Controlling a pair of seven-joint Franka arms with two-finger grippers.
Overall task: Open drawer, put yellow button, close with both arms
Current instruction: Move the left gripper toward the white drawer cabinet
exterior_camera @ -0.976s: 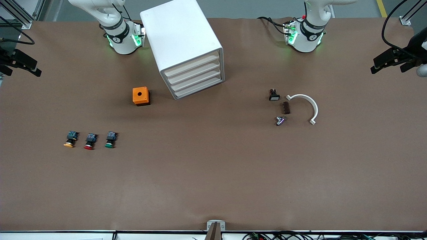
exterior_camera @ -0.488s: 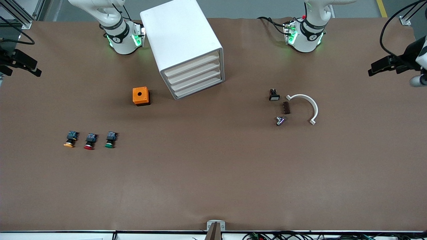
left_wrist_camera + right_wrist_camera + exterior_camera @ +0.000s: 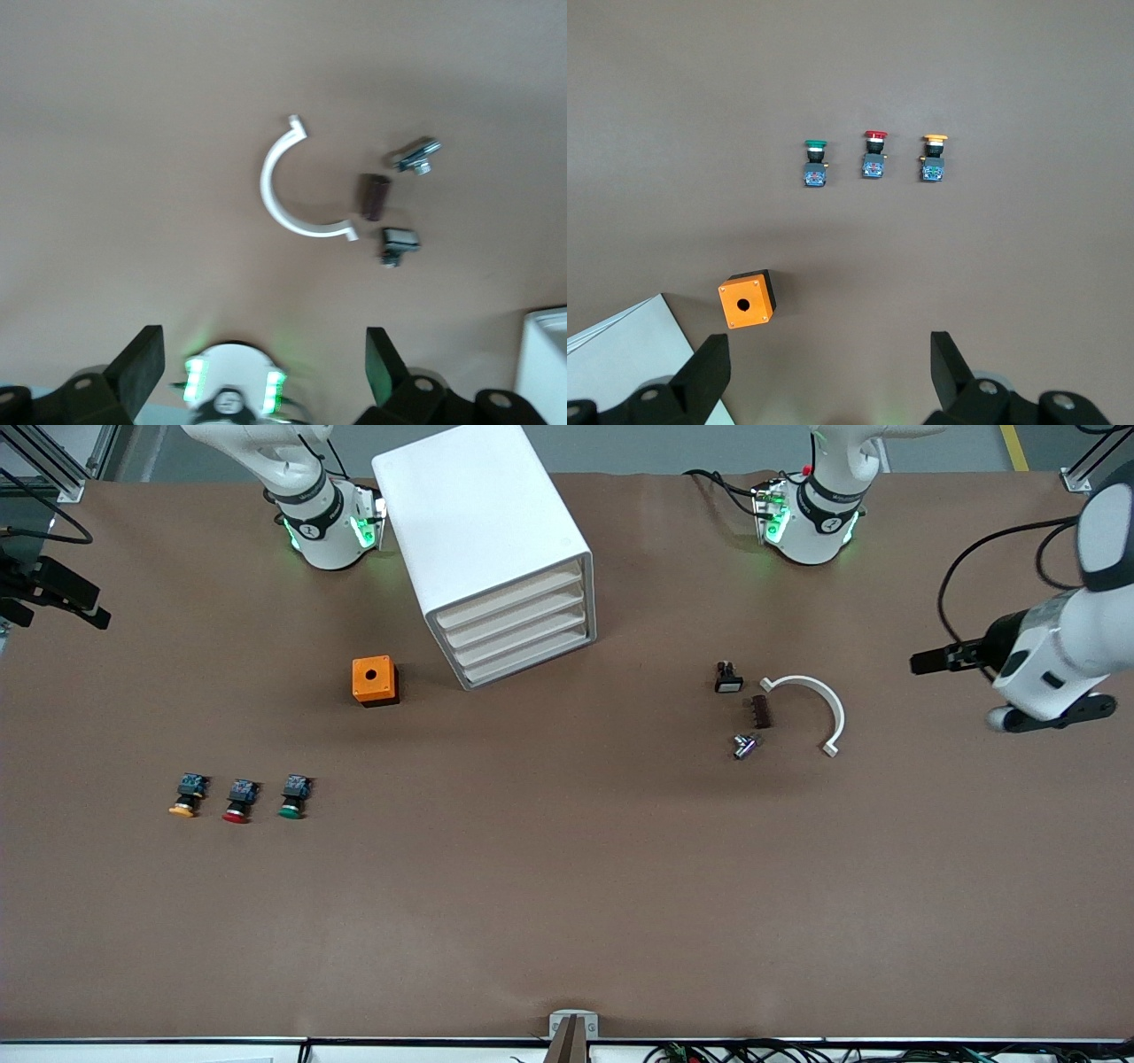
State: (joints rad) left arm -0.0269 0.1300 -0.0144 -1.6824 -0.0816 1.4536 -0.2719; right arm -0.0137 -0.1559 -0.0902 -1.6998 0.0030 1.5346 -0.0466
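My left end effector (image 3: 926,662) hangs over the bare tabletop (image 3: 567,903) at the left arm's end, fingers spread wide in its wrist view (image 3: 142,367) and carrying nothing. I judge it is lined up to travel toward the cabinet (image 3: 483,531), since the drawer (image 3: 514,600), the uppermost of the four, is fully shut and has to be pulled first.

My right end effector (image 3: 58,593) sits high at the right arm's end of the tabletop, also released and empty, its fingers (image 3: 709,372) wide apart in its wrist view. That arm waits.

From the left end effector toward the cabinet, the first things I meet are a white curved bracket (image 3: 819,704), a small brown block (image 3: 760,711), a black switch part (image 3: 728,677) and a small metal piece (image 3: 744,746), clustered close together. I'd pass above them, not through.

The cabinet stands skewed, its drawer fronts angled toward the front camera and the left arm's end, which suits a pull from that side; open tabletop lies in front of the drawers. An orange box (image 3: 374,680) sits near the cabinet's corner toward the right arm's end, clear of the pull path.

The yellow button (image 3: 185,796) rests well apart from the cabinet, nearer the front camera, at the end of a row beside the red button (image 3: 238,801) and green button (image 3: 292,796). It's the outermost one, so there's free room on one flank.
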